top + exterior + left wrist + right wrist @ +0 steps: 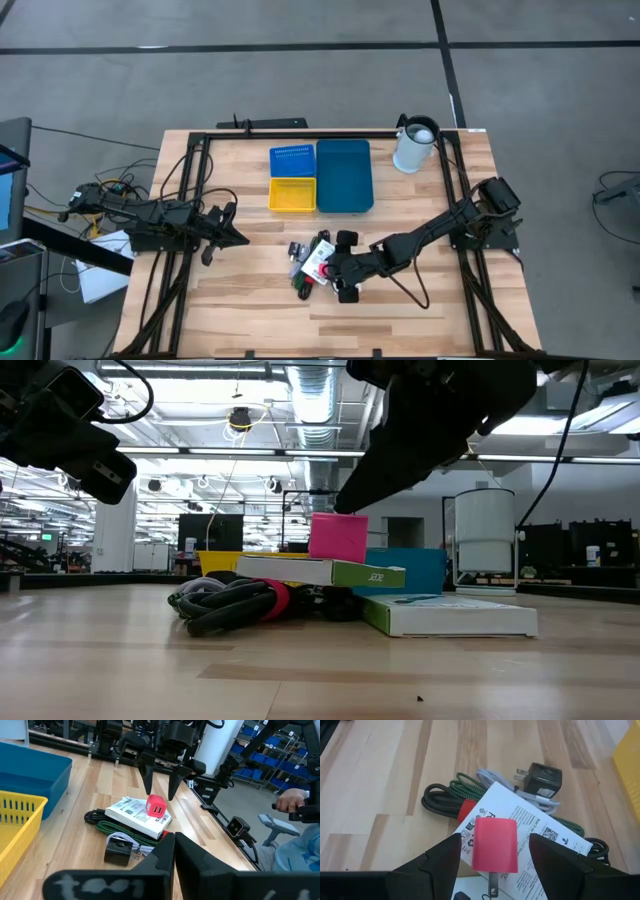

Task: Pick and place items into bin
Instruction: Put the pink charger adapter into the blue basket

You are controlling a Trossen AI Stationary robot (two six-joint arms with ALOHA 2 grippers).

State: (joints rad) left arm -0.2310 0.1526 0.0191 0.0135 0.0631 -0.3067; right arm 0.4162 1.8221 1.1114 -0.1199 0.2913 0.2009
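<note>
A small pile of items lies mid-table: a red-pink plug block (495, 845) resting flat on a white printed box (532, 827), with green-black braided cord (470, 790), a black cord and a black charger (543, 779) beside and under it. My right gripper (495, 837) is open and hovers just above the pile, one finger on either side of the red-pink block (156, 806) without touching it. In the low view a second white box (450, 615) lies on the table nearer the camera. My left gripper (173, 840) is shut and waits near the table's left side (225, 228).
Beyond the pile stand a teal bin (345, 175), a yellow basket (292, 194) and a blue basket (292, 160). A white jug (415, 146) stands at the far right corner. Bare wood lies toward the near edge. A person's hand (290, 802) shows beyond the table.
</note>
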